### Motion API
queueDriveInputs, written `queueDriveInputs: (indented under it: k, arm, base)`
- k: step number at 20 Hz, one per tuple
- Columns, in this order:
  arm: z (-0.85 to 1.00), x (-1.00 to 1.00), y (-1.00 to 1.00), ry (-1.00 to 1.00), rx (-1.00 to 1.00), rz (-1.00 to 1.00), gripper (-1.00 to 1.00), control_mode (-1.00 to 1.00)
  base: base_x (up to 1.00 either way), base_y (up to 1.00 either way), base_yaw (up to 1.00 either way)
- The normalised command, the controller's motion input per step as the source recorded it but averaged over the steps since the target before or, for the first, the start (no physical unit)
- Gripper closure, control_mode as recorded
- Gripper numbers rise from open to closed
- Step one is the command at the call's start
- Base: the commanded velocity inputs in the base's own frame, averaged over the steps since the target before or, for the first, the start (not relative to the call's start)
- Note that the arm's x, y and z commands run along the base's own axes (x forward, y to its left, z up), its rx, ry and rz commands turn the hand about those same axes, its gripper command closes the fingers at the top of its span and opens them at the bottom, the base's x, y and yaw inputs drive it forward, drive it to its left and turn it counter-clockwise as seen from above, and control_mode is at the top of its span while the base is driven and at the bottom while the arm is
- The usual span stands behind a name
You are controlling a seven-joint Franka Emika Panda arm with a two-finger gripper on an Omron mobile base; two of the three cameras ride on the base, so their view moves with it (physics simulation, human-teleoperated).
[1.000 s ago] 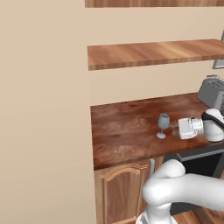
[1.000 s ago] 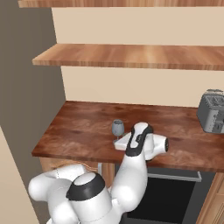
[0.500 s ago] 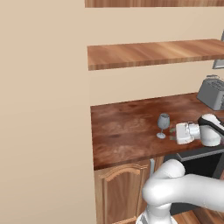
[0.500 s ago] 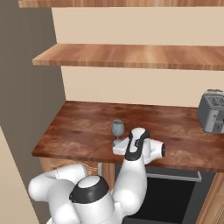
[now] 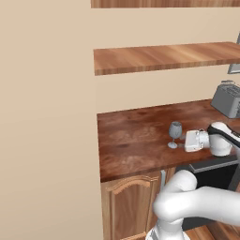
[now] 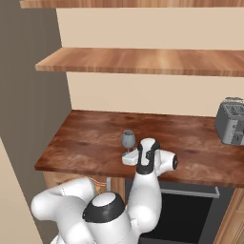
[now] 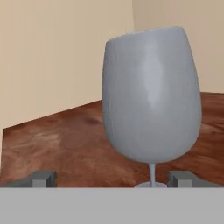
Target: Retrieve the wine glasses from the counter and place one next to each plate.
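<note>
One grey-blue wine glass (image 5: 175, 131) stands upright on the dark reddish-brown counter (image 5: 133, 140), near its front edge. My gripper (image 5: 182, 142) lies level just right of it, open and low at the height of the stem. In the right base view the wine glass (image 6: 127, 139) stands just beyond my gripper (image 6: 127, 154). In the hand view the wine glass (image 7: 151, 113) is close, its thin stem between the two fingertips (image 7: 41, 178), nearer the right one. My gripper (image 7: 113, 179) touches nothing. The plates are out of view.
A grey toaster (image 5: 228, 100) sits at the counter's back right, also in the right base view (image 6: 231, 121). A wooden shelf (image 5: 164, 56) hangs above the worktop. A beige wall (image 5: 47, 117) bounds the counter on the left. A dark oven front (image 6: 186, 209) lies below the counter edge.
My hand has moved left along the counter toward the wine glass, bringing the open fingers up to its stem. The glass has not moved.
</note>
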Motion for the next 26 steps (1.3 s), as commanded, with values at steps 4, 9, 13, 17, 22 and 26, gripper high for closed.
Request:
queueDriveInputs:
  k: [4, 9, 13, 17, 22, 26]
  arm:
    - [-0.16, 0.18, 0.00, 0.00, 0.00, -0.04, -1.00, -1.00]
    - [-0.35, 0.16, 0.00, 0.01, 0.02, -0.03, -1.00, -1.00]
    - [-0.23, 0.18, 0.00, 0.01, 0.02, -0.02, -1.00, -1.00]
    - [0.00, 0.12, 0.00, 0.00, 0.00, -0.03, -1.00, -1.00]
    - [0.00, 0.07, 0.00, 0.00, 0.00, -0.02, -1.00, -1.00]
    - [0.00, 0.06, 0.00, 0.00, 0.00, -0.02, -1.00, -1.00]
  base:
    - [0.00, 0.00, 0.00]
    - [0.00, 0.00, 0.00]
    - [0.00, 0.00, 0.00]
    - [0.00, 0.00, 0.00]
    - [0.00, 0.00, 0.00]
    - [0.00, 0.00, 0.00]
